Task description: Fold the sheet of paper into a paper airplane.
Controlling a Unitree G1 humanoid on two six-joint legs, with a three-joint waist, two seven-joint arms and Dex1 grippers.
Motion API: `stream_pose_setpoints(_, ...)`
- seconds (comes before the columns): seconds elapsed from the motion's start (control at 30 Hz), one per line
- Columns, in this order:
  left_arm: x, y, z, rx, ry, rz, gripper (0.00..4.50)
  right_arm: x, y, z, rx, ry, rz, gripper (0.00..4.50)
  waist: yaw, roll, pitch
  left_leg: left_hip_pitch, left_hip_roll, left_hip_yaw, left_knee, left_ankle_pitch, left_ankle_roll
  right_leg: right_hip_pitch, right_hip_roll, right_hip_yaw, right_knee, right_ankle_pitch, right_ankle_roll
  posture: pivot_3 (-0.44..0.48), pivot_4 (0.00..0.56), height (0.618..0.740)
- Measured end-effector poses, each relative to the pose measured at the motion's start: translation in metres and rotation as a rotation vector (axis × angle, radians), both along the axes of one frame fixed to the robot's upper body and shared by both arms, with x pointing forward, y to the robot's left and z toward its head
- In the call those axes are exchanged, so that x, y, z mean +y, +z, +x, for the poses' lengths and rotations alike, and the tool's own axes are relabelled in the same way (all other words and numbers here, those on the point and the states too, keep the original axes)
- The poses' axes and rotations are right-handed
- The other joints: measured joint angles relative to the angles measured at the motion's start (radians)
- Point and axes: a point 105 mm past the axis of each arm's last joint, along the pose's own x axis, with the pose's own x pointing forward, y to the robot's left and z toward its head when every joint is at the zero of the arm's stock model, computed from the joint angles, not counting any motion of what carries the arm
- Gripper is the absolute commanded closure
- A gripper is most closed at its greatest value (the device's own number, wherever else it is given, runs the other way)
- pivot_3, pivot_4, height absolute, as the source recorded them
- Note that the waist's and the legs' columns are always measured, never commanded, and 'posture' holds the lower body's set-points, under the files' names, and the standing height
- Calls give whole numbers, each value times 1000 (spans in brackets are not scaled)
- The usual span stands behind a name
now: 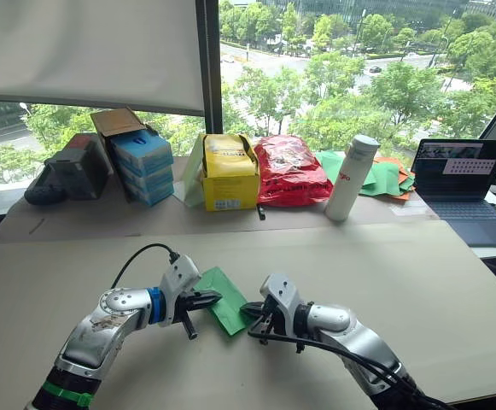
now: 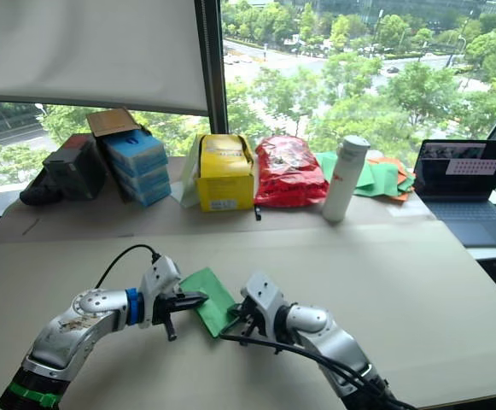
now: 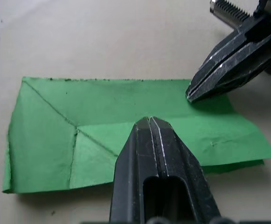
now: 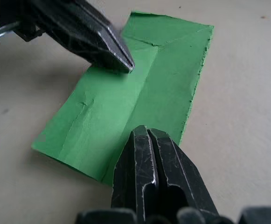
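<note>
Already both closed claws, left claw (image 1: 203,301) and right claw (image 1: 253,311), press the sheet of paper (image 3: 126,126) flat on the tabletop (image 1: 384,282); uneven pressure could skew its crease.

Wide beige tabletop (image 1: 418,290) in daylight. Large window (image 1: 358,77) behind, showing green trees and a road; white roller blind (image 1: 85,51) lowered over its left part; dark vertical window frame (image 1: 208,64).

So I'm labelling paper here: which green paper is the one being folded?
The sheet of paper lying alone between both grippers; the other green sheets are heaped by the laptop.
</note>
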Motion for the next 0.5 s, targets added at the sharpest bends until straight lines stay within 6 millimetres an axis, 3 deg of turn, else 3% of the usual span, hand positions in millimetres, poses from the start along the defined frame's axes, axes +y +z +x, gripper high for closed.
stream_pose_setpoints(0.27,0,-4,-4,-46,-39,56,4500,10,15,23,-34,15,-44,4484,0,1,0,3,-1,0,-6,0,-1,-1,-8,4,-1,0,-1,0,150,740)
stream_pose_setpoints(0.5,-2,-2,-6,-55,-47,61,4500,19,10,31,-27,20,-98,4484,0,1,0,3,-1,0,-8,0,-2,-1,-8,3,-1,-1,-2,0,150,740)
